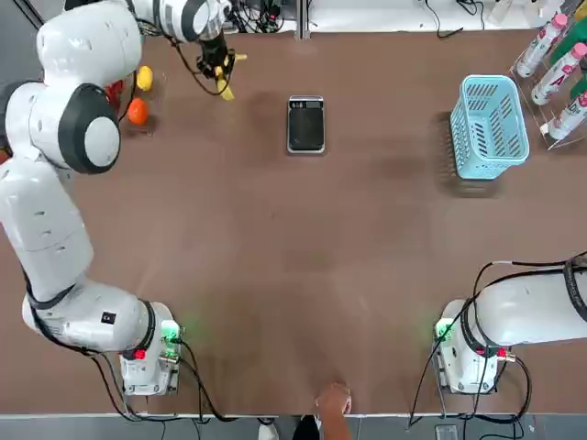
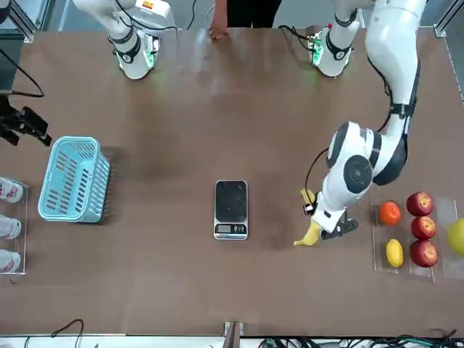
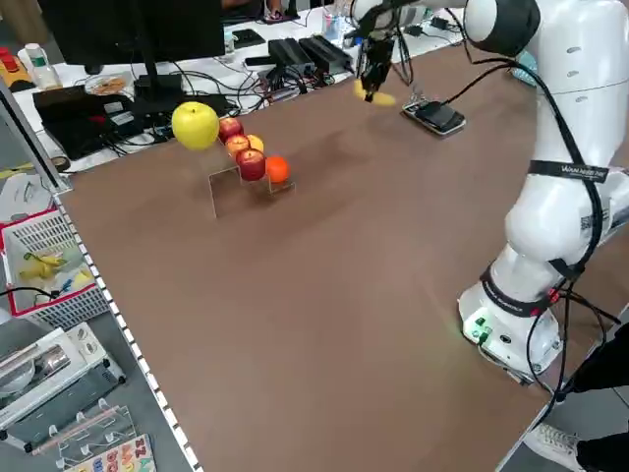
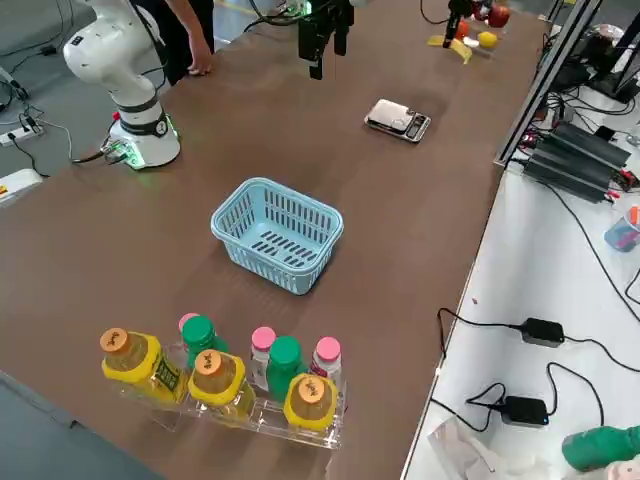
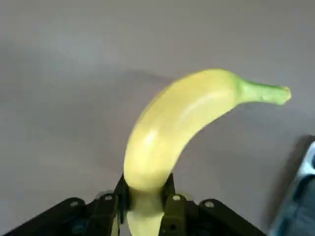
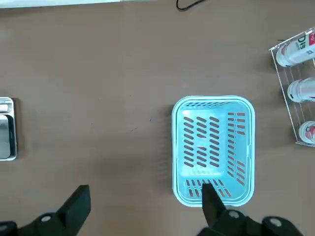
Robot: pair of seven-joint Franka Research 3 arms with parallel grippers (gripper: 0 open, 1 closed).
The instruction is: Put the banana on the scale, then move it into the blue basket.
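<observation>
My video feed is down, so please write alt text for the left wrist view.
The left gripper grips a curved yellow banana near one end, its green stem end pointing away from the fingers. Beyond lies the brown tabletop, with part of the scale at the edge.

Scale (image 1: 305, 125) left of basket (image 1: 490, 128); fruits (image 1: 139, 96) left of scale.

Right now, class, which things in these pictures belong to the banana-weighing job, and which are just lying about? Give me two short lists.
Belong to the job:
- banana, gripped by the left gripper
- scale

Just lying about:
- blue basket
- red apples
- orange fruit
- small yellow fruit
- rack of bottles
</observation>
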